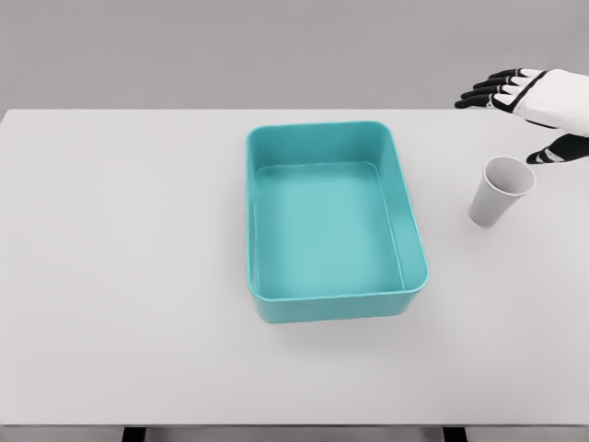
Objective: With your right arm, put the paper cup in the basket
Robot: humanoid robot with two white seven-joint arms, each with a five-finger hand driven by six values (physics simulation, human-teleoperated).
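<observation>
- The white table point(110, 276) lies nearest, with a plain grey wall behind it.
- The teal basket point(416, 249) stands at the middle of the table.
- The paper cup point(500, 191) stands upright to the right of the basket, well apart from it.
- The right hand point(534, 109) hovers just above the cup, fingers spread, holding nothing.

The right hand point(529, 106) has a white shell over its back, black jointed fingers point(479, 95), and a black thumb below.
</observation>
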